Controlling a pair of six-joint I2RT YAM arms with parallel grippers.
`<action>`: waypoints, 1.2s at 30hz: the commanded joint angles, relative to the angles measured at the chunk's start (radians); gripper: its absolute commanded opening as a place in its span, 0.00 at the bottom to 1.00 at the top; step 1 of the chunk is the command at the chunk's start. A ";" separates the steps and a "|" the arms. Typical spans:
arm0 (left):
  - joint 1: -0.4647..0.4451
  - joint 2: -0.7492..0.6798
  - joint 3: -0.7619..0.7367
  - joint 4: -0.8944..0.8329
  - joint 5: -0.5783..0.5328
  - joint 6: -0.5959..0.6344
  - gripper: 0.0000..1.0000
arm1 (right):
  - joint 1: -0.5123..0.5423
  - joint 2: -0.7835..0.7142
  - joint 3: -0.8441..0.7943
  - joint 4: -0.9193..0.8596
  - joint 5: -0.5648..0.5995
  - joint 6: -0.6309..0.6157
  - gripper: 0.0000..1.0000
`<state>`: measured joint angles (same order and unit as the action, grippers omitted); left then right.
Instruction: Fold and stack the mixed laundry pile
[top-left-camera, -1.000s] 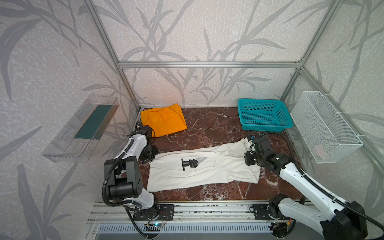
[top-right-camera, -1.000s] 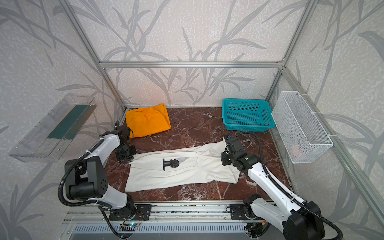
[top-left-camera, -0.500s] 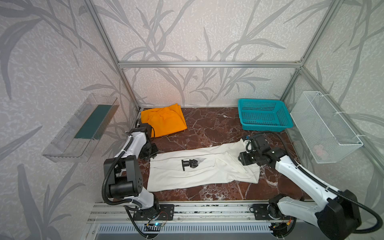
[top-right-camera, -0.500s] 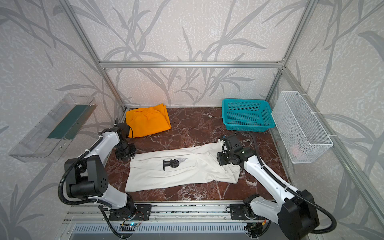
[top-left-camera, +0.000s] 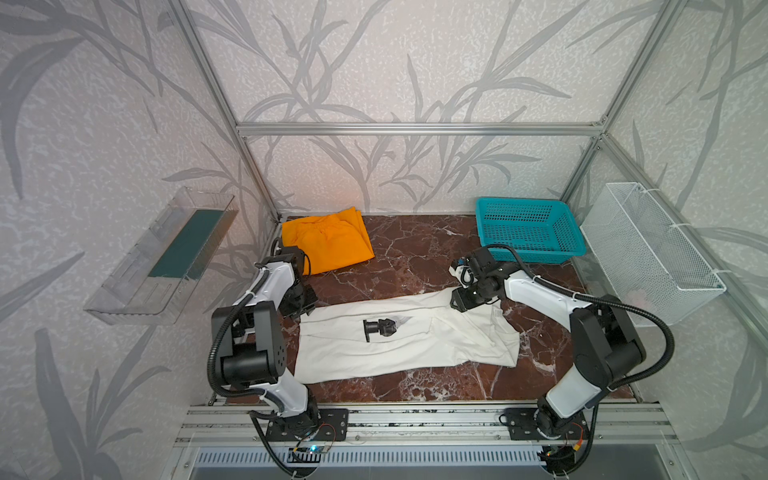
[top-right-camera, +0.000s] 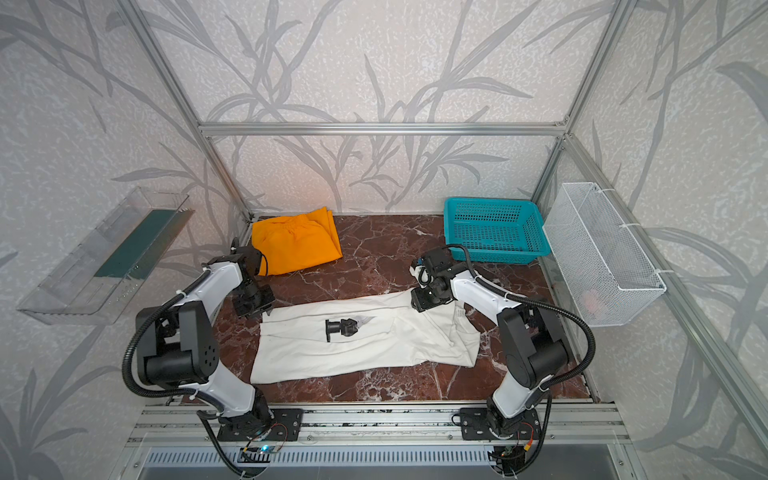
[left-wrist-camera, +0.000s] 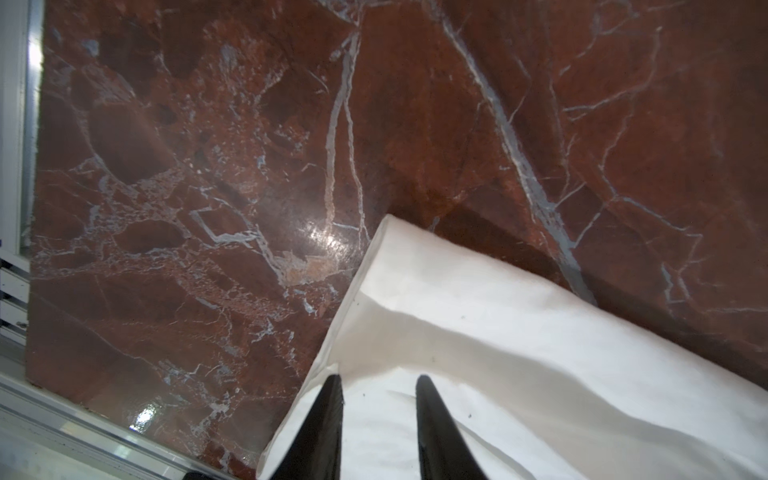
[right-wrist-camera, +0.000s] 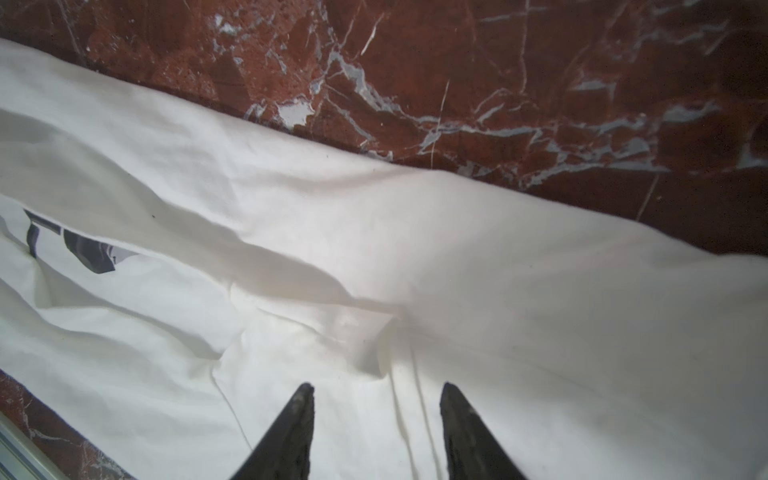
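The shirt half hides its graphic.

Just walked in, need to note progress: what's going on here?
Two robot arms are folding laundry. The white shirt lies in a long folded strip on the marble table. The left gripper and right gripper are open above its two ends, gripping nothing. The orange trousers lie folded in the back left corner.

White arms, blk joints, ribbed blk cables, pointed blk end effector fingers.
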<state>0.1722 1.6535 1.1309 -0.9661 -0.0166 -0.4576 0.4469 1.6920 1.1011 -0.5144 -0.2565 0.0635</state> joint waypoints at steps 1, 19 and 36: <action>0.006 0.009 0.023 -0.003 0.004 -0.027 0.30 | 0.000 0.052 0.038 0.001 -0.038 -0.031 0.50; 0.018 -0.021 -0.019 -0.017 -0.048 -0.024 0.28 | 0.002 0.054 0.065 -0.068 -0.092 -0.042 0.05; 0.032 -0.019 0.001 -0.032 -0.051 -0.007 0.28 | 0.182 -0.129 -0.148 -0.279 -0.273 0.082 0.24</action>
<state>0.1974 1.6592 1.1210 -0.9615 -0.0513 -0.4709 0.6182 1.5639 0.9672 -0.7403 -0.4694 0.1043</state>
